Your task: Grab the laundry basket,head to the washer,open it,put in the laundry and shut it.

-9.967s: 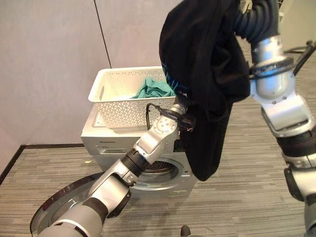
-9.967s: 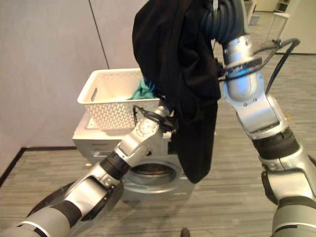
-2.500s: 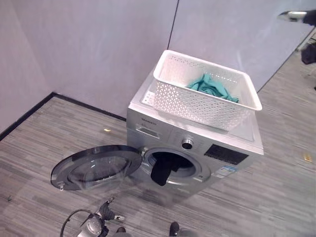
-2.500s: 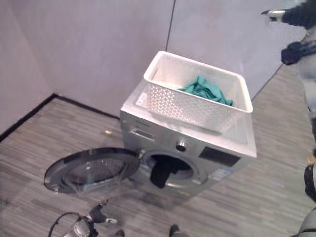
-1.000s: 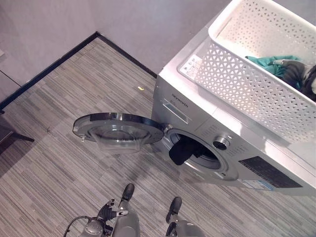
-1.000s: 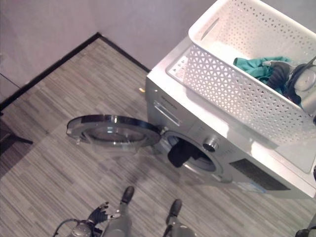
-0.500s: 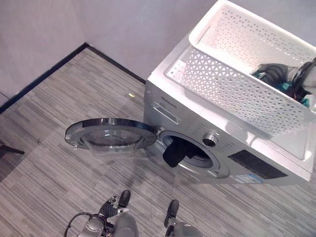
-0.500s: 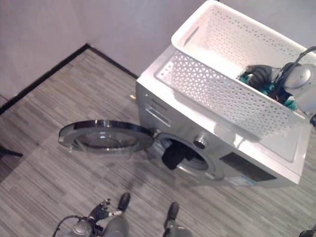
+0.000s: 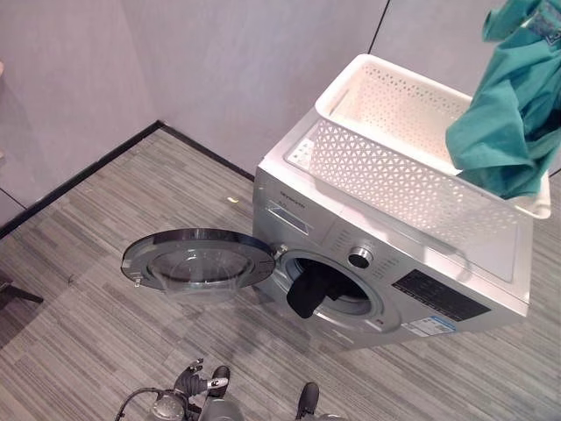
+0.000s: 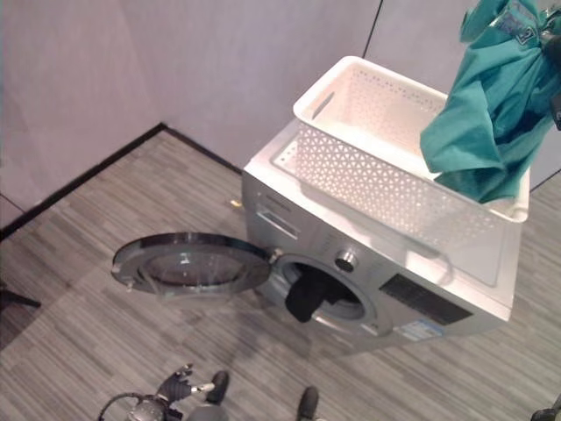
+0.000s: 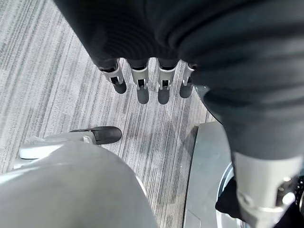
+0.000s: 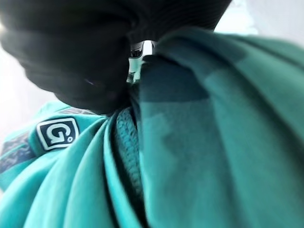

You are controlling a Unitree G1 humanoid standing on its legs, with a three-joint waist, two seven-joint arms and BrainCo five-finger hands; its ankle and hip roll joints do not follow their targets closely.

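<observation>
a grey striped floor (image 9: 105, 219) is seen with a silver washer (image 9: 351, 237) stood on it, door (image 9: 197, 259) swung open. a white basket (image 9: 394, 167) is sat on top of the washer.

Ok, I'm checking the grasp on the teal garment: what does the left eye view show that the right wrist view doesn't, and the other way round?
Particular to the left eye view: the washer, its door swung open, a black garment hanging from the drum opening, and the white basket on top. Particular to the right wrist view: the right robot hand, its dark cover against bunched cloth, and a logo patch. Shared: the teal garment, hanging above the basket.
</observation>
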